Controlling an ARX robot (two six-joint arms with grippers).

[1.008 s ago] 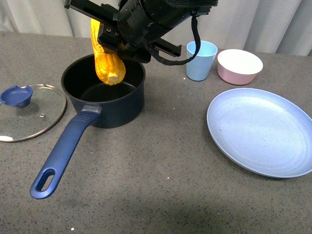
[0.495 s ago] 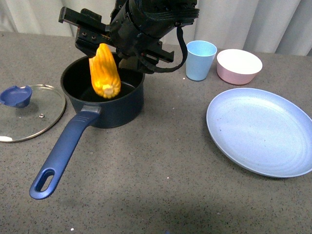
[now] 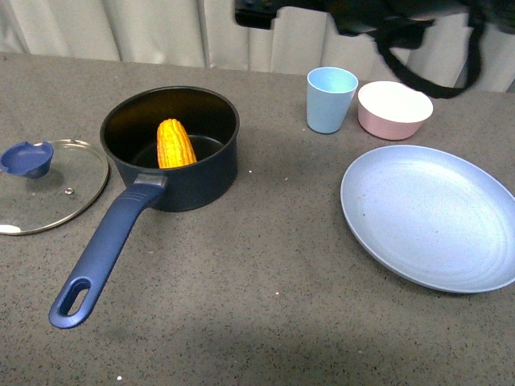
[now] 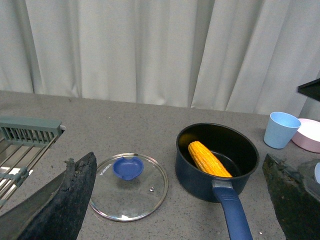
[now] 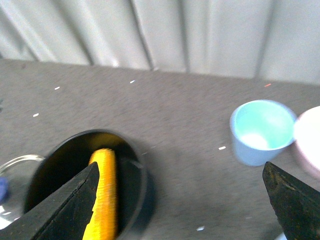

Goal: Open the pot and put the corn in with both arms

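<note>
**Corn in the pot, both sets of jaws wide apart and empty**

In the left wrist view, the left gripper is seen with its jaws spread wide, nothing held between them. In the right wrist view, the right gripper likewise has its jaws far apart and empty; that picture is blurred. In the front view, the corn is leaned inside the pot, left of centre in the frame. The glass lid is laid on the counter at the left edge, beside the pot. Small writing on the lid cannot be read.
</note>
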